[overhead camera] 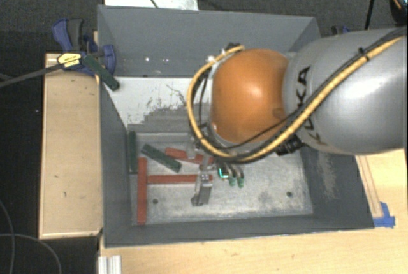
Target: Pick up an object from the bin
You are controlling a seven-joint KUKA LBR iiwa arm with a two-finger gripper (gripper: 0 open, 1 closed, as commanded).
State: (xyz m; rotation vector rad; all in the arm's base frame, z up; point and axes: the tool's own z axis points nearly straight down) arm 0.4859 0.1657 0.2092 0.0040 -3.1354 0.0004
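Camera view is showing the claw hanging low over the floor of the bin, just under the orange wrist cover. The cover and the cables are hiding most of it, so I cannot tell whether it is spread or pressed together. Nothing is showing pinched in it.

Its lower end is sitting right at the right-hand end of a red bar, which is lying flat across the floor near the bin's middle. I cannot tell whether it is touching that bar. The claw is pointing straight down, probably because these flat pieces are best approached from above.

The bar's free end is lying clear of the walls, which is probably leaving room on both sides. Its left end is meeting a second red bar that is running along the left wall. Just above, a dark green strip is lying slanted, with a short red piece beside it. Another green strip is resting along the left wall.
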